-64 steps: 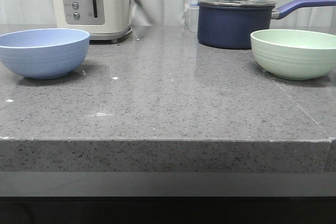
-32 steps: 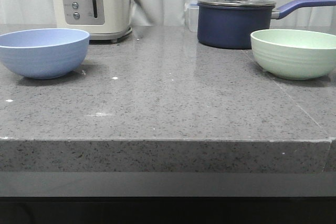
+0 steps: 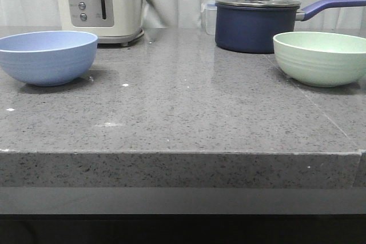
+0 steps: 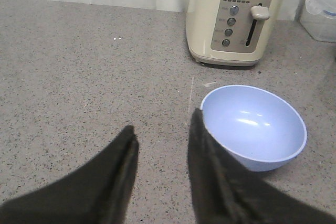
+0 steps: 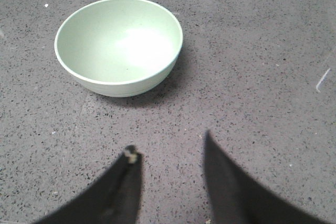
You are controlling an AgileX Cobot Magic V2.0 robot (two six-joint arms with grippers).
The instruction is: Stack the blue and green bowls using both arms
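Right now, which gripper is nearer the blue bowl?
Left. The left gripper hovers open just beside the blue bowl; the right gripper faces the green bowl across the counter.

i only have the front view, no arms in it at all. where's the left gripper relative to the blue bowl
Observer: The left gripper hovers over bare countertop just beside the blue bowl, not touching it.
Operator: open or shut
Observer: Open, the fingers are spread with nothing between them.
Operator: and the right one
Observer: The right gripper is also open, short of the green bowl, with a strip of counter between them.
Operator: anything inside the bowls
Observer: No, the wrist views look down into both and they are empty.
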